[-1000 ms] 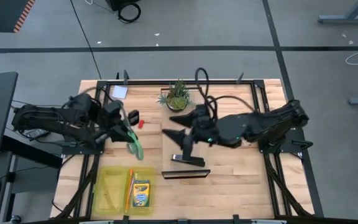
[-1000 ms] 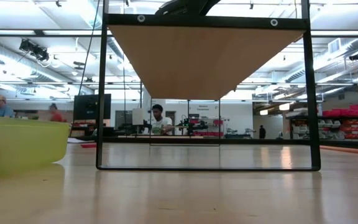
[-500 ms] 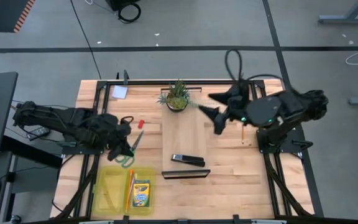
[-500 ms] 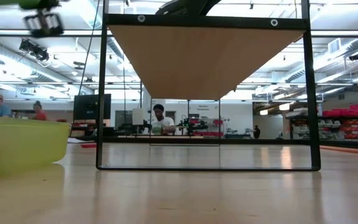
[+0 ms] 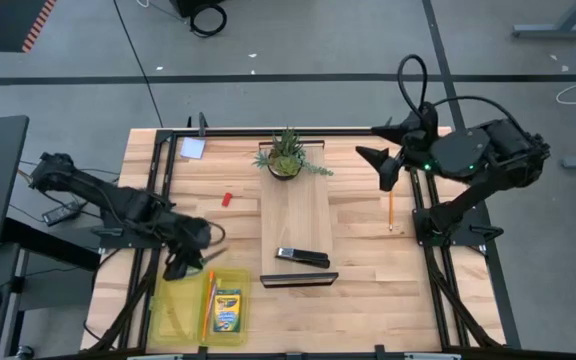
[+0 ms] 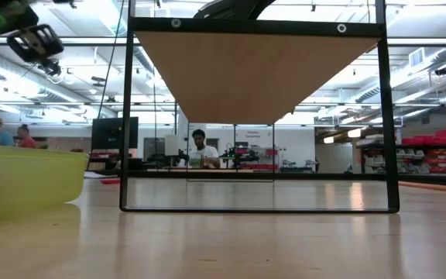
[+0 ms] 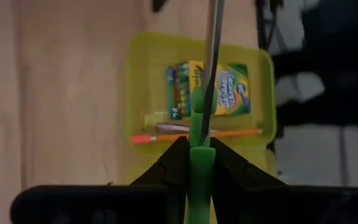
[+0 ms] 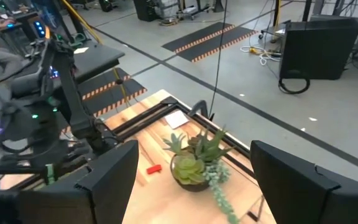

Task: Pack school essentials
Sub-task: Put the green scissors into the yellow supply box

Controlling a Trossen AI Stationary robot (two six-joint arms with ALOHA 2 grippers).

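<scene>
While the left pincer (image 7: 199,163) clamps the green-handled scissors (image 7: 200,124), the crayon box (image 7: 210,90) label looks readable.

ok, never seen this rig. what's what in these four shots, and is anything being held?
It is a robot with two dark arms at a wooden table. One camera looks straight down on everything, one sits at table-top height, and one rides on each wrist.

The left hand is shut on the green-handled scissors, over the yellow tray. That tray already holds a crayon box and an orange pen; the left wrist picture shows this up close.

The right hand is open and empty, raised near the table's far right.

Still on the table: a potted plant, a red eraser, a pale note pad, a pencil and a black bar-shaped object.
</scene>
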